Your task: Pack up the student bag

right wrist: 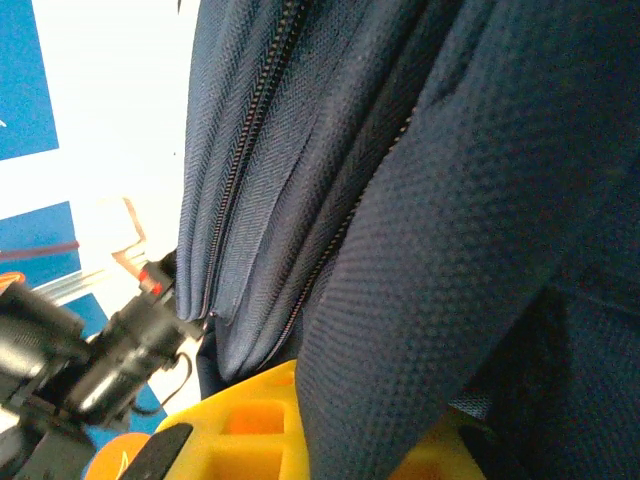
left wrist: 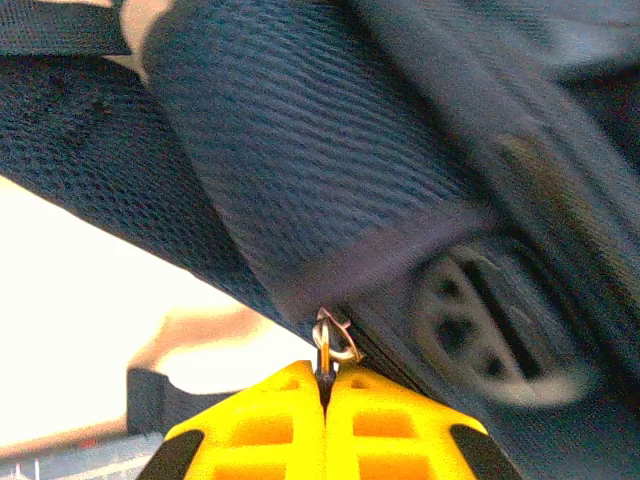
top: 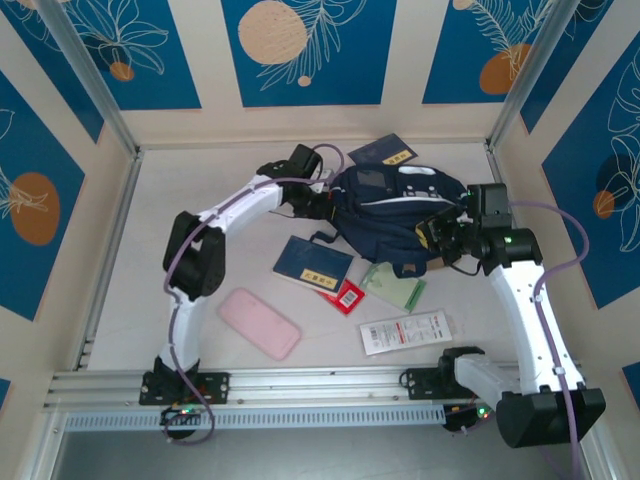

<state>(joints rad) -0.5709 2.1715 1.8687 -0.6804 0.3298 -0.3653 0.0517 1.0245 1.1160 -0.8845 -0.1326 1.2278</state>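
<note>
— Where is the student bag (top: 390, 215) on my screen?

— You see it in the upper middle of the top view, a little right of centre. It lies on the white table (top: 150, 250) between your two arms, with the light grey patch toward the upper edge.

— What is my left gripper (top: 308, 200) doing?

— It is at the left end of the bag. In the left wrist view its yellow fingers (left wrist: 270, 425) are pressed fully together at the bottom centre, and they pinch a small metal ring (left wrist: 335, 340) that hangs from the dark fabric (it looks like a zipper pull, but the picture is blurred there).

— And the right gripper (top: 442, 230)?

— You have it at the right end of the bag. In the right wrist view its jaws are almost closed, and a fold of the navy cloth comes down between the yellow fingers (right wrist: 250, 420) at the lower edge. Two zipper lines (right wrist: 245, 130) run from the top centre down to the lower left.

— What else lies on the table?

— Below the bag you have a blue booklet (top: 312, 264), a red card (top: 345, 296), a green packet (top: 395, 285) and a white packet (top: 405, 332). A pink case (top: 259, 322) is in the lower left. A second blue booklet (top: 385, 153) touches the upper edge of the bag.
</note>
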